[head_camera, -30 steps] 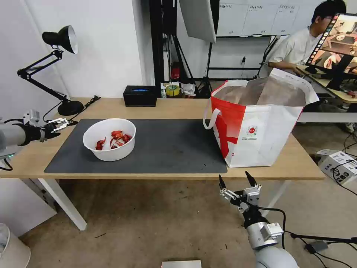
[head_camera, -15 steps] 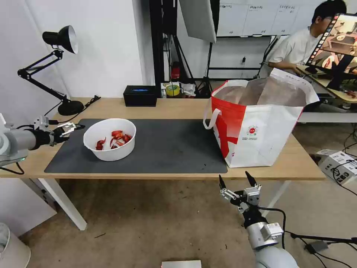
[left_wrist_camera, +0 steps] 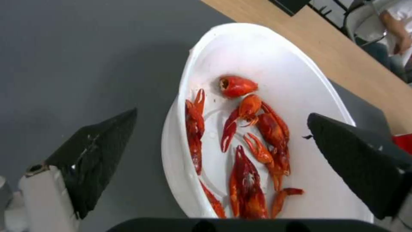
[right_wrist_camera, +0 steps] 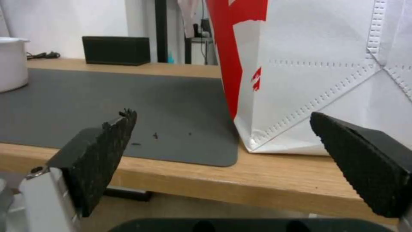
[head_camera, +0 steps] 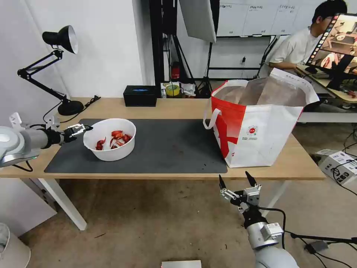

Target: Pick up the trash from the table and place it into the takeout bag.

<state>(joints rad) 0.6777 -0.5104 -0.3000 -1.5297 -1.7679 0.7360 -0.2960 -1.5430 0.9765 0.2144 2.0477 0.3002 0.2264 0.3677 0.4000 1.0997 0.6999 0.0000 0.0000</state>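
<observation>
Light wood table (head_camera: 178, 108) with white legs, dark grey mat (head_camera: 167, 145) across most of its top, a few dark crumbs near the mat's front edge. White bowl (head_camera: 109, 139) of red crayfish shells (head_camera: 115, 138) sits on the mat's left part. Bag (head_camera: 260, 123), red and white, foil-lined, stands open on the table's right end, overlapping the mat's right edge. Left gripper (head_camera: 80, 129) hovers at the bowl's left rim, jaws spread wide; in the left wrist view one fingertip (left_wrist_camera: 98, 151) is outside the rim over the mat, the other over the bowl's interior. Right gripper (head_camera: 238, 182) hovers just in front of the table's front edge, near the bag, fingers apart and holding nothing. Black tissue box (head_camera: 140, 95) and desk lamp (head_camera: 59, 67) along the back edge. White wall behind; concrete floor (head_camera: 148, 223) below.
</observation>
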